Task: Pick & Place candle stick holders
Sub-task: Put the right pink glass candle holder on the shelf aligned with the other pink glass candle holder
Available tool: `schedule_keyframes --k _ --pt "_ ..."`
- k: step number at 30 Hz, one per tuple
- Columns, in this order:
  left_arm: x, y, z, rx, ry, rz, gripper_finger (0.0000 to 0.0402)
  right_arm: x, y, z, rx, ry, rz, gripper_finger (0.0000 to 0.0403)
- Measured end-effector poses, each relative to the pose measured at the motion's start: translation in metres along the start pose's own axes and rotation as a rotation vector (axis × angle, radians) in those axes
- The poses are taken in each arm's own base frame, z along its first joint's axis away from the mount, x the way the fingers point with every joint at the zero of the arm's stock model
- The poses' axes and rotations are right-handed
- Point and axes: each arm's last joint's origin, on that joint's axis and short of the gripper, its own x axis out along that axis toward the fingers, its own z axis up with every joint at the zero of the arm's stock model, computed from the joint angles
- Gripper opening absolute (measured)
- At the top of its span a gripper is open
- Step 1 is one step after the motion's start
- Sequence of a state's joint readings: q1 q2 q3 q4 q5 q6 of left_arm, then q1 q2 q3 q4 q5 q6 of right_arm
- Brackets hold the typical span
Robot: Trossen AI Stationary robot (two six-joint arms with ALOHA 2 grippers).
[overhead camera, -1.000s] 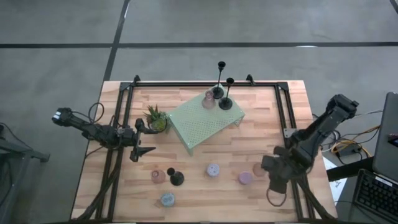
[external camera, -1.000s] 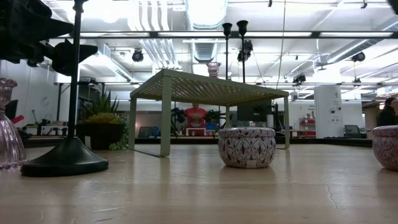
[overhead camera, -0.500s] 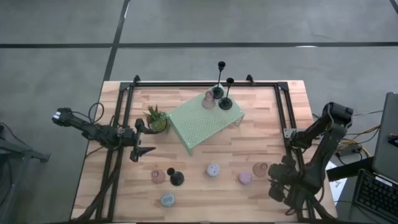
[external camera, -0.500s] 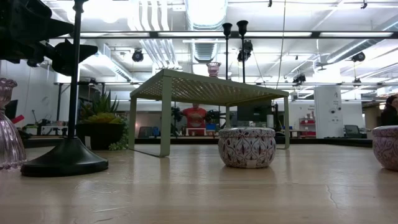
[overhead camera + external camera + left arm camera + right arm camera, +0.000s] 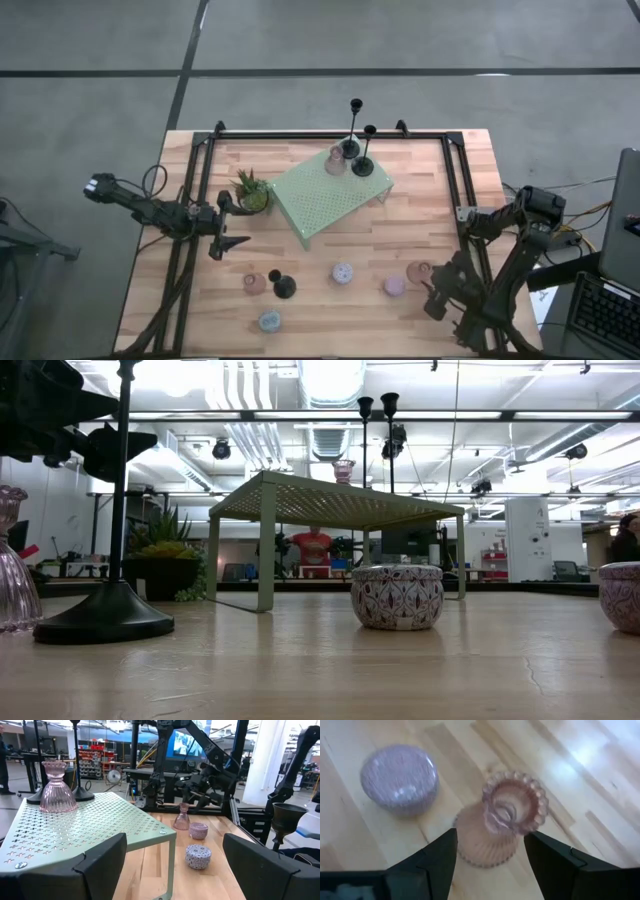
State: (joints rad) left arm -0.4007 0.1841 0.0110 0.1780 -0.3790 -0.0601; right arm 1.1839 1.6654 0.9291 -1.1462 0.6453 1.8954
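A ribbed pink glass holder [image 5: 499,822] stands upright on its base at the table's near right [image 5: 418,271], beside a pink puck [image 5: 400,777]. My right gripper [image 5: 490,865] hangs open over it, slanting down, one finger on each side. My left gripper [image 5: 175,870] is open at the table's left [image 5: 232,240], level, holding nothing. Two black sticks [image 5: 357,150] and a pink glass [image 5: 335,160] stand on the pale green stand [image 5: 330,200]. Near the front stand a patterned puck [image 5: 343,272], another pink glass [image 5: 254,283], a black stick [image 5: 285,288] and a blue puck [image 5: 268,320].
A spiky green potted plant [image 5: 250,192] stands by the stand's left corner. Black frame rails [image 5: 455,190] run along the table's left, right and far sides. Bare wood lies between the stand and the front row of holders.
My right arm has swung toward the table's near edge and sunk. Its gripper has tipped downward and come over the pink glass holder at the near right. No holder has moved.
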Motion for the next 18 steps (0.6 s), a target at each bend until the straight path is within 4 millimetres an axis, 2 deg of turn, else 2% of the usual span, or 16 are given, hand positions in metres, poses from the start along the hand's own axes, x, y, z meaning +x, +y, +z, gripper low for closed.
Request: schedule_keyframes --k 18 --pt "0.000 0.000 0.000 0.000 0.000 0.000 0.0335 0.026 0.008 -0.017 0.017 -0.260 -0.069 0.0226"
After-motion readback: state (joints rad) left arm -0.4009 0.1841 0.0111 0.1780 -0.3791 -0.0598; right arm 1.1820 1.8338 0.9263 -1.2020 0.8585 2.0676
